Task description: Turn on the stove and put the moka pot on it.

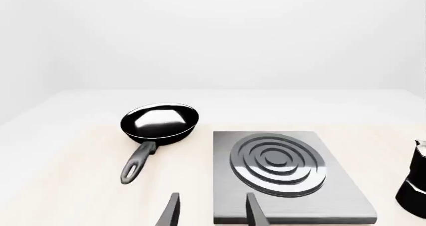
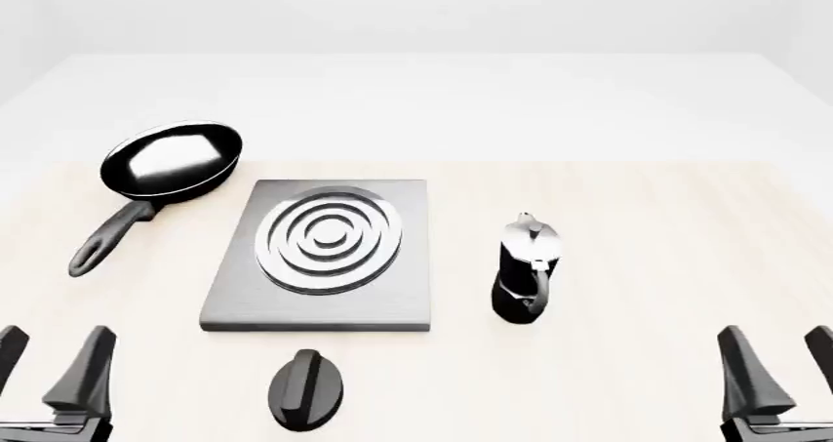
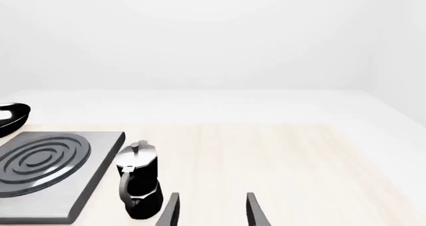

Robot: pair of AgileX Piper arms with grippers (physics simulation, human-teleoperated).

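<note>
While both grippers [image 2: 53, 364] [image 2: 778, 364] gaped empty, the rigid, top-heavy moka pot [image 2: 526, 266] looked best gripped around its faceted body.

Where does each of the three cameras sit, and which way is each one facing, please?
Front view: above and behind the arms, looking forward and down at the stove; left gripper and right gripper show, both open.
Left wrist view: behind the left gripper, facing stove and frying pan.
Right wrist view: behind the right gripper, facing the moka pot.
All three views share stove, moka pot and pan.
</note>
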